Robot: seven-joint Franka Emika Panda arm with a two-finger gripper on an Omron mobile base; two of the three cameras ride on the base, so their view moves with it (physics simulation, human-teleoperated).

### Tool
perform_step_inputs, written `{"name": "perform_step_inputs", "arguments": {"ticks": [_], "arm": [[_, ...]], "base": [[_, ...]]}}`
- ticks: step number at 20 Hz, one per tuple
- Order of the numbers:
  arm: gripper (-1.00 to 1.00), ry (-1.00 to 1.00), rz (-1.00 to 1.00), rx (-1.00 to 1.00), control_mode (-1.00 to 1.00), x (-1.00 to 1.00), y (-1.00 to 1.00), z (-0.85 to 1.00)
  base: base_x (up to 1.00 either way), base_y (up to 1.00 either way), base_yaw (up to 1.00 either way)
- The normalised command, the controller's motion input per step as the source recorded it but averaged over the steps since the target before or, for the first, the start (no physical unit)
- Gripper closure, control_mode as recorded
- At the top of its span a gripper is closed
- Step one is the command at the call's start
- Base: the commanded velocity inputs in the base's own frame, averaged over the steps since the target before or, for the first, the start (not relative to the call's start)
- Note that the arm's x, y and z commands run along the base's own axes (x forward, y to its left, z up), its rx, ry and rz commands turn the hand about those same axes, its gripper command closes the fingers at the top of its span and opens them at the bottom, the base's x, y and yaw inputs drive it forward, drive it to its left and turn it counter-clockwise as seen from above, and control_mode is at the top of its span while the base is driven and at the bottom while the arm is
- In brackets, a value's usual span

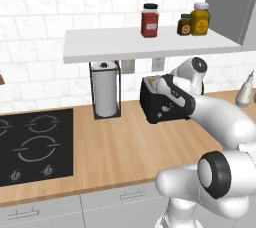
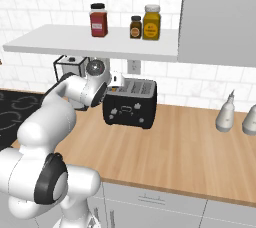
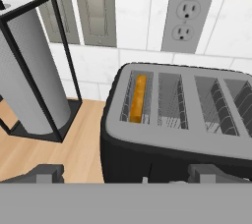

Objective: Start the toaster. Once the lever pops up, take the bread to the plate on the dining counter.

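The black toaster (image 2: 131, 108) stands on the wooden counter against the tiled wall, also seen as the toaster (image 1: 150, 106) partly behind my arm. The bread (image 3: 139, 98) sits sunk in the leftmost slot of its silver-grey top, showing just a tan edge. My gripper (image 3: 127, 174) hovers above the toaster's front left corner, open, its fingertips (image 3: 47, 173) spread wide with nothing between them. From the side the gripper (image 2: 116, 87) sits at the toaster's left top edge. The plate and the dining counter are out of view.
A paper towel roll in a black wire holder (image 1: 105, 92) stands just left of the toaster. A white shelf (image 1: 150, 42) with jars hangs low overhead. The black hob (image 1: 35, 144) lies far left. Two bottles (image 2: 225, 113) stand at the right.
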Motion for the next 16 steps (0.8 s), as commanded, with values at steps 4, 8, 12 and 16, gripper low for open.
{"name": "perform_step_inputs", "arguments": {"ticks": [4,8,12,16], "arm": [[-1.0,0.0,0.0,0.0,-1.0,0.0,0.0,0.0],[-1.0,0.0,0.0,0.0,-1.0,0.0,0.0,0.0],[-1.0,0.0,0.0,0.0,-1.0,0.0,0.0,0.0],[-1.0,0.0,0.0,0.0,-1.0,0.0,0.0,0.0]], "base": [[0.0,0.0,0.0],[0.0,0.0,0.0],[0.0,0.0,0.0],[0.0,0.0,0.0]]}}
